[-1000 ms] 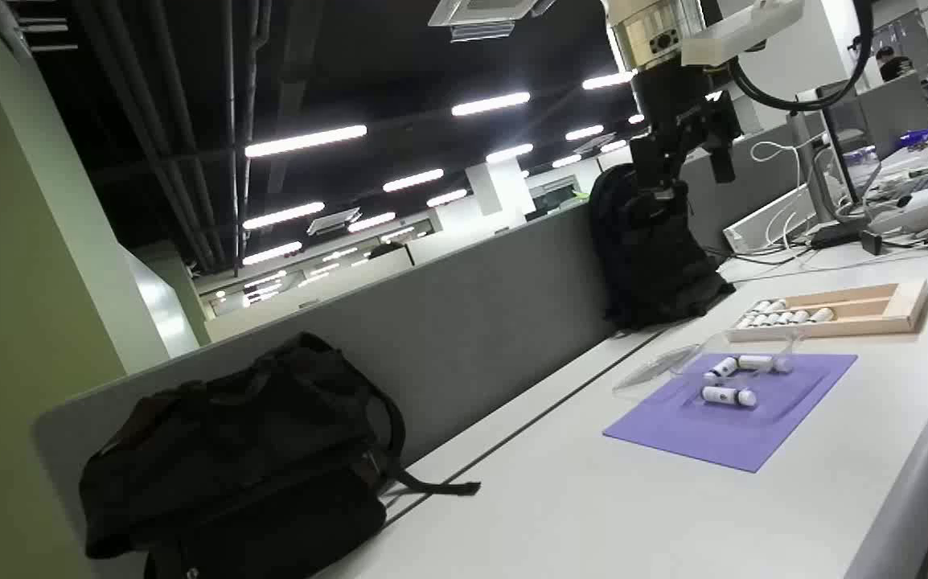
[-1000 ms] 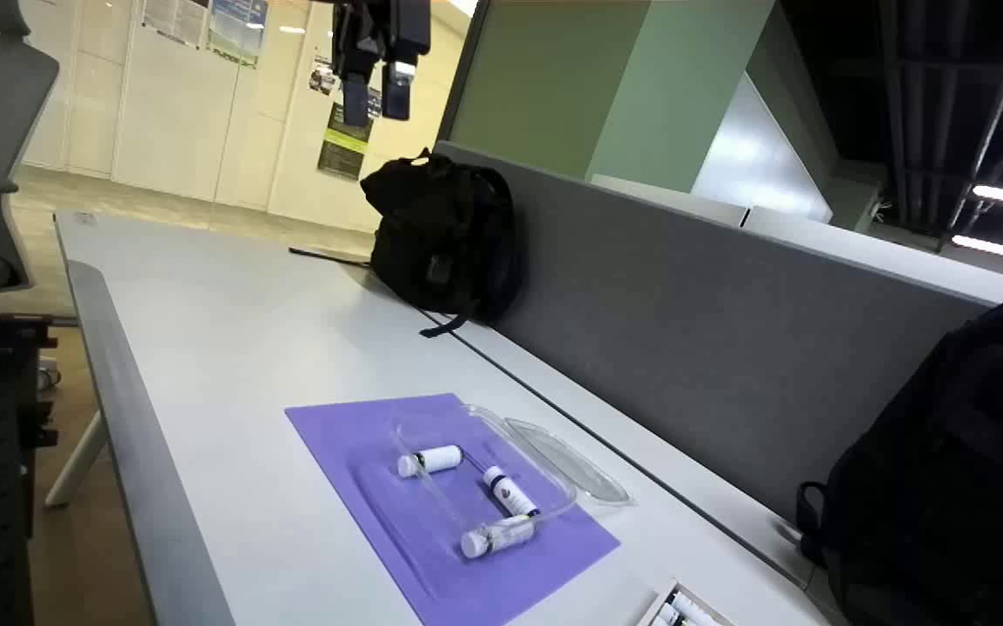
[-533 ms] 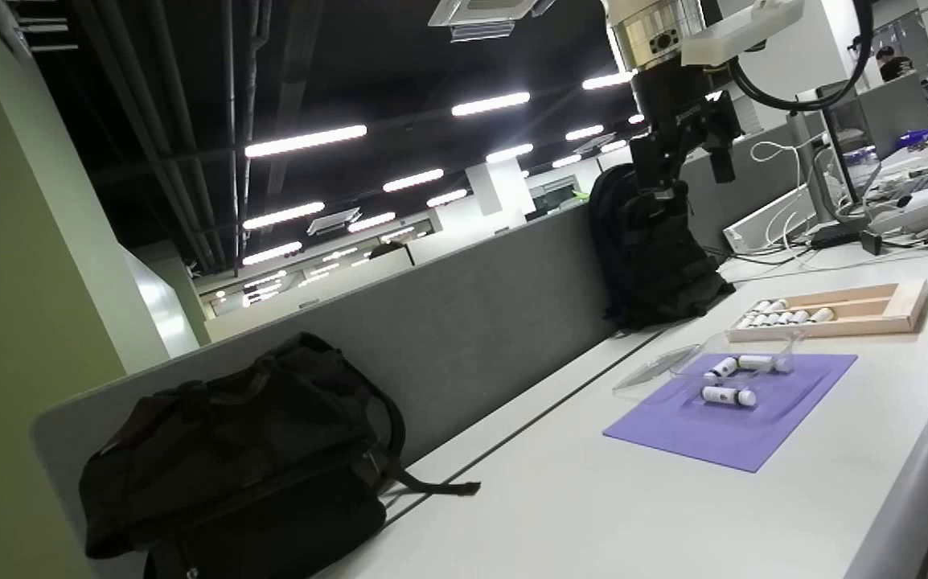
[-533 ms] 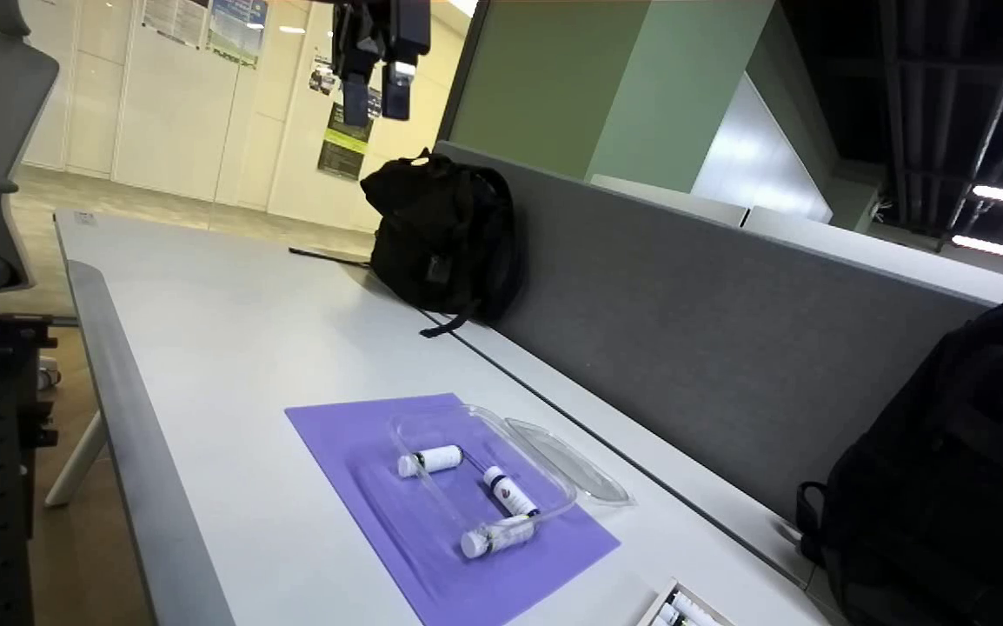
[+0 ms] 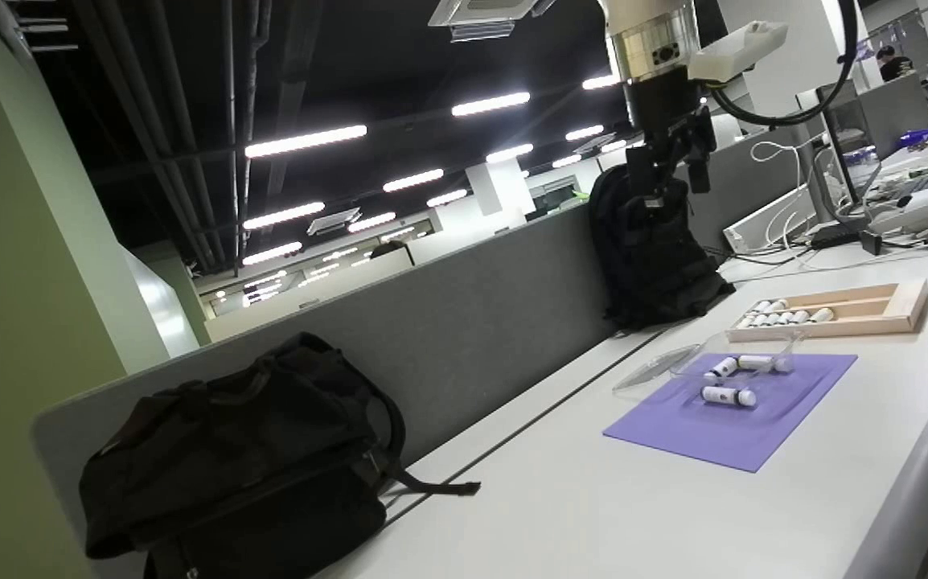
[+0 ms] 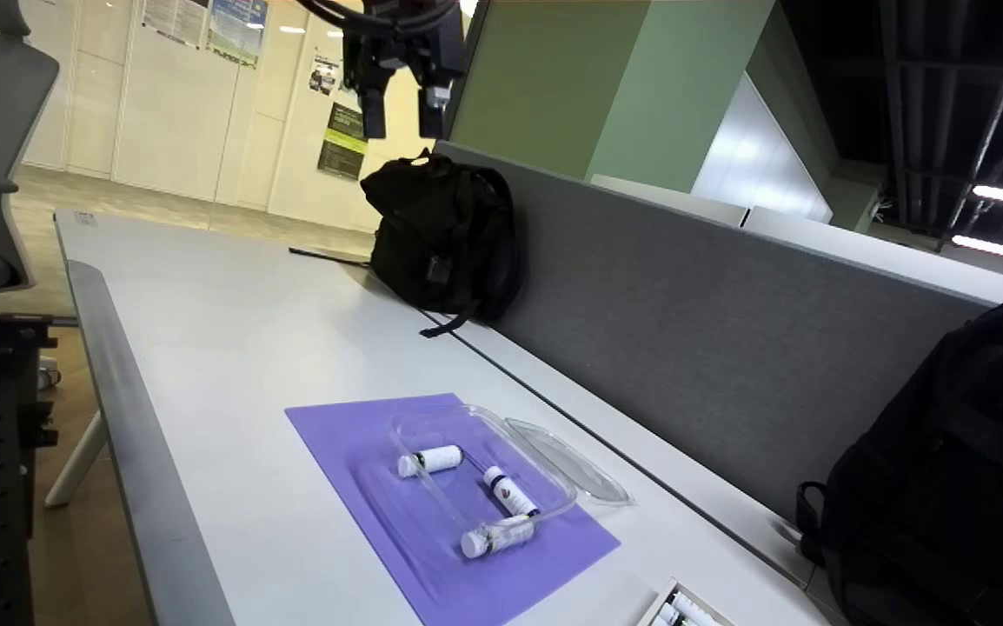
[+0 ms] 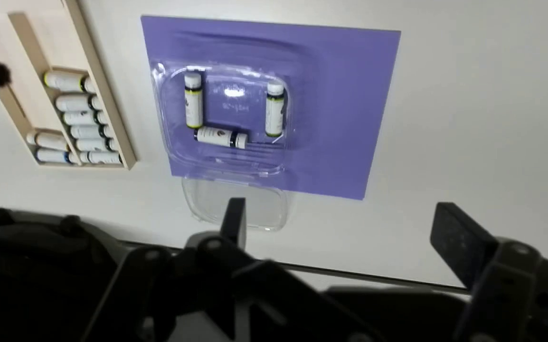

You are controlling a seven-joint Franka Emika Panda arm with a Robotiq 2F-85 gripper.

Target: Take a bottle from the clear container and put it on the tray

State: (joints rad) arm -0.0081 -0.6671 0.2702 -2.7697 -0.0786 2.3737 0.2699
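Three small whitish bottles lie inside the clear container (image 7: 162, 107). In the wrist view one bottle (image 7: 193, 107) is at the left, another bottle (image 7: 274, 116) at the right, and a third bottle (image 7: 219, 137) lies crosswise below them. They also show in both exterior views, such as this bottle (image 5: 725, 396) and this bottle (image 6: 510, 493). The light wooden tray (image 7: 58, 35) holds several similar bottles in two rows; its end shows in an exterior view (image 5: 906, 310). My gripper (image 7: 340, 205) is open and empty, high above the table, as both exterior views show (image 5: 677, 195) (image 6: 402, 132).
The container stands on a flat purple mat (image 7: 345, 109). A clear lid (image 7: 262, 206) lies beside the mat. A grey partition (image 5: 504, 297) runs along the table's back, with black backpacks (image 5: 657, 257) (image 6: 445, 235) against it. A monitor and cables (image 5: 826, 185) stand beyond the tray.
My gripper has shifted slightly and turned: a little left and down in an exterior view, right and down elsewhere. The bottles, container and tray have not moved.
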